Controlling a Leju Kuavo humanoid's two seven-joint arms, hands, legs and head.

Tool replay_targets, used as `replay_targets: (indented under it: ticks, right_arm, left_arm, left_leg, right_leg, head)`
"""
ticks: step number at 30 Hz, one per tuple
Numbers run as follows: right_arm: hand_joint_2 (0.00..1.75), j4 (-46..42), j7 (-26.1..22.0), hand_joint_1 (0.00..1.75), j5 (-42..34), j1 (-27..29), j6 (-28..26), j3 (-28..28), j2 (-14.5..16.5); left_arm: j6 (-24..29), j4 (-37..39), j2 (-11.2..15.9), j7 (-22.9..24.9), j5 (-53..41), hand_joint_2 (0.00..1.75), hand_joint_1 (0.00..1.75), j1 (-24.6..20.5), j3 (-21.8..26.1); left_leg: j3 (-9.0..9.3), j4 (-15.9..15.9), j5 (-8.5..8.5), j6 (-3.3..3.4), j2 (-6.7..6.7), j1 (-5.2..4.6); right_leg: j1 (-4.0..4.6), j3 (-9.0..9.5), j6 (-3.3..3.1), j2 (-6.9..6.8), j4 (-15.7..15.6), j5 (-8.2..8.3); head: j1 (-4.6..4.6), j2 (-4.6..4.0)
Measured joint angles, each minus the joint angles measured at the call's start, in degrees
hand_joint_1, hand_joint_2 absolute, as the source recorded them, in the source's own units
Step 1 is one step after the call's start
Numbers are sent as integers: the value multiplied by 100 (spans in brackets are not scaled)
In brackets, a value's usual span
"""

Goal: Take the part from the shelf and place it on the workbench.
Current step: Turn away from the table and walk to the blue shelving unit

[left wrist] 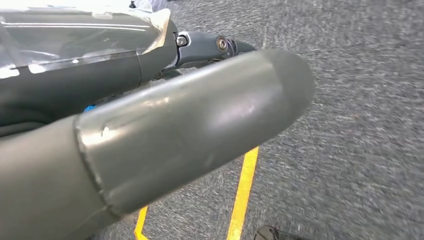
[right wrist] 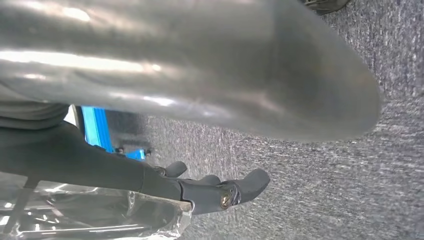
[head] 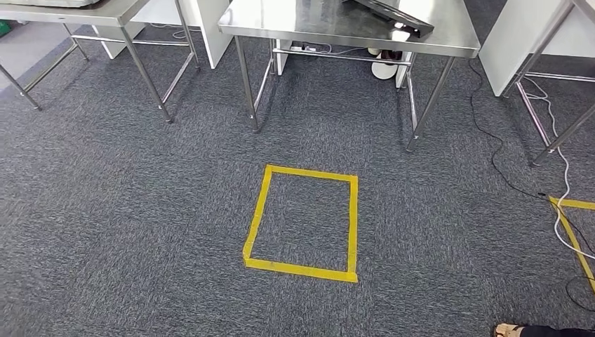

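My left hand (left wrist: 165,125) hangs over the grey carpet, its thick grey thumb stretched out and its dark fingers (left wrist: 220,45) straight, with nothing between them. My right hand (right wrist: 200,80) hangs the same way: thumb extended, dark fingers (right wrist: 225,192) slightly bent, carpet showing in the gap. Clear film (left wrist: 75,30) lies over the dark part of each hand, also by the right fingers (right wrist: 100,220). A steel table (head: 337,31) stands ahead in the head view with a dark flat object (head: 393,15) on it.
A yellow tape square (head: 302,221) marks the carpet in front of me. More steel tables stand at the left (head: 105,14) and right (head: 554,105). Cables (head: 561,203) trail on the right floor beside more yellow tape. A person's foot (head: 509,330) is at the lower right.
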Motion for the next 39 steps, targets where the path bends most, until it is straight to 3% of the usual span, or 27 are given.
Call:
replay_targets:
  ticks: [2,4,6,8,10,11,12,14,16,18,20,21,23,25,26,27,29,31,33,35,36,37,39]
  right_arm:
    - [0,1,4,0,3,-8,0,0,0]
    - [0,2,6,0,3,-26,0,1,-1]
    - [0,2,7,0,4,-39,-1,2,-4]
    - [0,2,8,0,3,-28,-2,2,-7]
    - [0,3,8,0,-9,-3,-2,2,-9]
    - [0,3,8,0,-15,10,-3,2,-13]
    - [0,4,8,0,-21,20,-3,2,-18]
    - [0,4,8,0,-26,30,-5,2,-31]
    - [0,7,8,0,-34,29,-6,2,-39]
    - [0,10,8,0,-44,29,-7,2,-43]
    - [0,11,11,0,-56,25,-8,1,-46]
    - [0,11,13,0,-61,23,-9,1,-47]
    - [0,11,14,0,-66,29,-8,0,-46]
    - [0,13,14,0,-67,55,-4,-1,-49]
    - [0,14,14,0,-67,68,1,-2,-52]
    - [0,15,14,0,-65,76,8,-2,-56]
    - [0,15,14,0,-49,71,38,-2,-58]
    - [0,15,17,0,-21,60,80,-2,-57]
    - [0,15,43,0,6,55,126,-2,-60]
    - [0,15,85,0,22,47,173,-1,-66]
    - [0,15,100,0,28,40,197,-1,-70]
    - [0,15,109,0,33,35,219,0,-73]
    - [0,17,122,0,45,33,256,1,-82]
  left_arm:
    - [0,0,7,-1,-10,0,0,-13,0]
    - [0,0,9,-1,-17,0,0,-11,0]
    - [-1,0,3,-1,-17,0,0,-4,0]
    - [-5,0,-1,-1,-22,0,0,-6,-1]
    - [-12,0,1,-2,-33,0,0,-6,-2]
    - [-15,0,1,-2,-38,0,0,-3,-2]
    - [-17,0,1,-2,-40,0,0,0,-2]
    - [-24,0,-1,-2,-50,0,0,2,-2]
    - [-41,0,-1,-4,-72,0,0,-2,-3]
    - [-61,1,0,-7,-87,0,0,-2,-4]
    - [-72,2,5,-9,-95,0,0,11,-5]
    - [-74,2,9,-9,-99,0,0,18,-6]
    - [-79,2,16,-9,-110,0,0,23,-11]
    - [-80,2,16,-10,-125,0,0,23,-30]
    - [-80,2,17,-9,-131,0,0,26,-41]
    - [-79,2,19,-5,-134,0,0,31,-51]
    - [-70,2,28,9,-135,0,0,37,-57]
    - [-51,2,33,26,-137,0,0,28,-60]
    - [-16,3,30,47,-139,0,0,10,-62]
    - [21,4,19,82,-139,0,0,8,-63]
    - [38,4,9,103,-140,0,0,13,-62]
    - [53,4,0,125,-140,0,0,12,-62]
    - [80,4,-23,152,-145,0,0,2,-62]
  left_leg:
    - [308,-494,20,74,108,-33]
    - [284,-575,20,179,50,-67]
    - [251,-637,74,293,-21,-58]
    - [205,-677,141,378,-87,-38]
    - [137,-676,184,404,-180,-40]
    - [110,-673,203,399,-236,-41]
    - [91,-670,220,387,-293,-40]
    - [75,-665,251,349,-409,-38]
    - [56,-645,276,293,-514,-60]
    - [30,-640,304,222,-594,-71]
    - [0,-648,329,145,-645,-42]
    - [-37,-591,283,114,-603,-30]
    - [-236,-152,-26,70,-416,-13]
    - [-546,587,-434,30,-278,-7]
    - [-649,859,-534,18,-254,-5]
    - [-666,955,-530,13,-232,-3]
    - [-415,559,-271,42,-145,-6]
    - [-20,-162,1,123,108,-37]
    - [148,-530,79,202,269,-85]
    - [134,-586,97,264,169,-98]
    - [132,-611,118,300,107,-92]
    - [129,-638,147,342,48,-80]
    - [107,-662,193,404,-70,-67]
  right_leg:
    - [37,-27,48,-74,41,-2]
    - [63,-42,124,-149,50,10]
    - [50,-106,185,-72,162,-58]
    - [19,-364,181,139,661,-333]
    - [2,-739,167,252,1435,-652]
    - [-11,-861,189,268,1690,-718]
    - [-24,-878,232,276,1732,-687]
    - [-69,-592,344,343,1155,-390]
    - [-106,-253,387,527,386,-99]
    - [-92,-165,329,608,109,-6]
    - [-88,-168,228,516,101,37]
    - [-99,-162,181,470,91,61]
    - [-125,-159,89,363,77,108]
    - [-89,-181,45,237,81,122]
    - [-75,-190,41,172,83,122]
    - [-64,-194,41,107,85,121]
    - [-50,-186,43,2,87,118]
    - [-11,-183,62,-82,102,101]
    - [37,-198,108,-180,121,79]
    - [65,-204,161,-289,131,58]
    - [60,-219,185,-254,176,20]
    - [50,-278,196,-154,313,-70]
    - [12,-567,180,139,936,-390]
  head:
    - [15,0]
    - [35,0]
    - [40,0]
    - [51,0]
    - [59,0]
    - [59,0]
    - [60,0]
    - [60,0]
    - [56,0]
    - [40,0]
    - [31,0]
    - [30,0]
    - [10,0]
    - [-4,0]
    - [-3,0]
    - [-4,0]
    - [-5,0]
    - [-5,0]
    - [6,0]
    - [16,0]
    - [20,0]
    - [26,0]
    - [34,0]
